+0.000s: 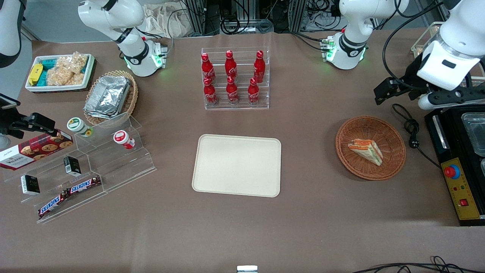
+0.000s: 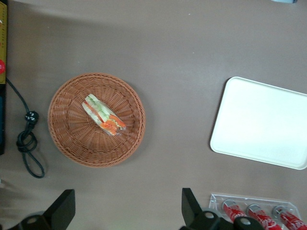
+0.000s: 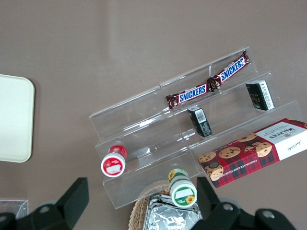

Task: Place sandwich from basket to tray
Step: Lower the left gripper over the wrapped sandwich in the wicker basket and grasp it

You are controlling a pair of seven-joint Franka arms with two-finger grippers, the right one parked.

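Your left pincer (image 2: pixel 125 211) is hanging released, high above the table. Nearest below it, the sandwich (image 2: pixel 104 115) is lying in the reddish wicker basket (image 2: pixel 72 143); the cream tray (image 2: pixel 264 122) is sitting farther off. Risk: fingers snagging the weave, or slipping on the clear wrap.

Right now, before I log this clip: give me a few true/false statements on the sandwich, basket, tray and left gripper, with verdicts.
1. The sandwich lies in the reddish-brown wicker basket. True.
2. The cream tray already holds the sandwich. False: nothing lies on the tray.
3. The left gripper is shut on the sandwich. False: it is open, above the table and apart from the basket.
4. The rack of Coca-Cola bottles stands farther from the front camera than the tray. True.
5. The basket sits on the tray. False: it rests on the table beside the tray, toward the working arm's end.
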